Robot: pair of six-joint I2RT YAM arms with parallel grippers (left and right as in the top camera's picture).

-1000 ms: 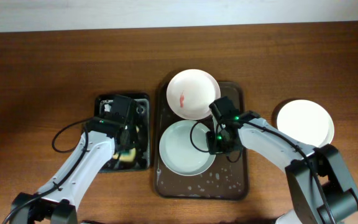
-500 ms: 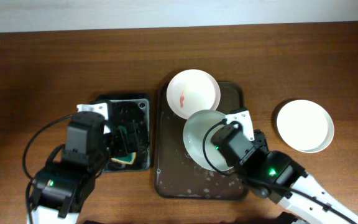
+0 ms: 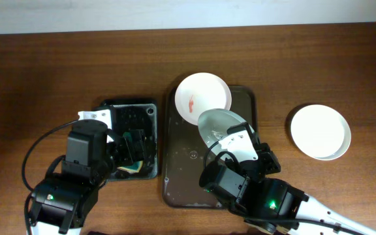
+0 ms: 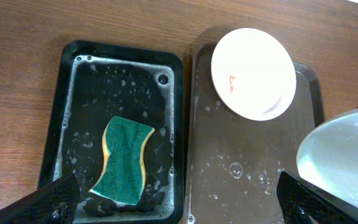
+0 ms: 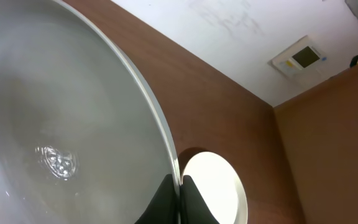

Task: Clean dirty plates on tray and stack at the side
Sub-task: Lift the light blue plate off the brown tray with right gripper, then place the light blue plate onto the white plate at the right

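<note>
Brown wooden table (image 3: 44, 72) across the whole overhead view. At its middle, the brown tray (image 3: 181, 170), long side running away from the robot, glossy, wet with droplets and flecks of foam toward the near end. Just beside it on the left, the smaller black tray (image 3: 132, 114), likewise wet and soapy, its near half hidden under the left arm.

Then three plates. Plain white plate (image 3: 320, 132) flat on the bare table, well apart from the brown tray, off to the right. Smeared white plate (image 3: 203, 98) at the brown tray's far end, reaching out over the far rim, marked with a small red smear (image 3: 191, 103) left of its centre. Grey-green plate (image 3: 217, 123) held clear of the brown tray and tilted steeply, above the tray's right half and just on the near side of the smeared white plate; wet inside, with a small patch of bubbles in the right wrist view.

In the black tray, toward its near end, a green sponge (image 4: 122, 163) with a yellow edge and a waisted outline, lying flat among suds.

Right gripper (image 5: 180, 186) clamped on the rim of the grey-green plate, both fingers pinched together over the edge. Left gripper (image 4: 178, 186) above the black tray, fingers spread wide, gripping nothing, apart from the sponge below.
</note>
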